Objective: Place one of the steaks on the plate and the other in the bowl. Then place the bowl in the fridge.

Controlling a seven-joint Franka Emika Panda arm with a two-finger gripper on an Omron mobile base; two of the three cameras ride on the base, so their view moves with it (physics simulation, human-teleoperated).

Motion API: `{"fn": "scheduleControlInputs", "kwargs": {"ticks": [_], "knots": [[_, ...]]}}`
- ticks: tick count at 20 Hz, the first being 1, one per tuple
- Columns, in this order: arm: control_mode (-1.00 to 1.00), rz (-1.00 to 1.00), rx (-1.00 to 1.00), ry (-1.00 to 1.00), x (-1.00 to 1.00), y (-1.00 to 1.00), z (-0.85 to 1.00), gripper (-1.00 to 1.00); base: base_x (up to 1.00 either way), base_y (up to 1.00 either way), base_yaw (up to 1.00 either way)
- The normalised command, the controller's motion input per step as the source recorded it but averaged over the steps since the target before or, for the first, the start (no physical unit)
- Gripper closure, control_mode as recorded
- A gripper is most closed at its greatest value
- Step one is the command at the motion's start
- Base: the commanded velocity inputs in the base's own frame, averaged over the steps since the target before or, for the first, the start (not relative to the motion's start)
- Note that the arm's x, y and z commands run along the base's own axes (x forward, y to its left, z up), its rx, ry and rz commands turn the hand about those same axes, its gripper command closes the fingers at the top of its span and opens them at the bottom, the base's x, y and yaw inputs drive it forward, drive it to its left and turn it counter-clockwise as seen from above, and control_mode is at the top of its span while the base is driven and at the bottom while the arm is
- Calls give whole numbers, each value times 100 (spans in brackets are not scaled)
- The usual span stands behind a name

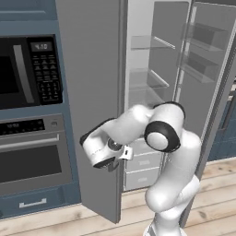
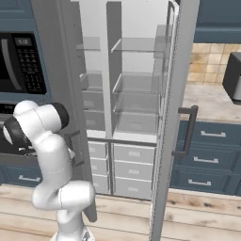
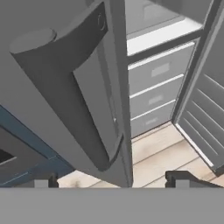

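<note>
The tall grey double-door fridge point(image 1: 152, 92) stood opened at twelve o'clock, its clear shelves bare. At nine o'clock its dark bar handle point(image 3: 76, 94) was released; the gripper point(image 3: 113, 178) jaws were spread. Fetching the steaks was judged next.

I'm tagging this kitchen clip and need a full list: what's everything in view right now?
fridge: one, grey outside and white inside, both doors swung open, clear shelves bare
fridge drawers: a stack, white, low in the fridge
door handles: two, dark grey, one on each fridge door, the left one close in front of the gripper
microwave: one, black, built in left of the fridge
oven: one, grey front, below the microwave
cabinets: dark blue, right of the fridge
countertop: beige, above those cabinets
floor: light wood planks
arm: one, white with dark joints
gripper: one, dark tips, open, holding nothing
</note>
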Motion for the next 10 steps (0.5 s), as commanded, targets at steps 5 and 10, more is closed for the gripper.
{"fn": "scheduleControlInputs", "kwargs": {"ticks": [5,10], "knots": [[-100,-17,-3,1,-84,-14,100,-100,0,0,0],[-100,-29,0,6,-18,-56,100,-100,0,0,0]]}}
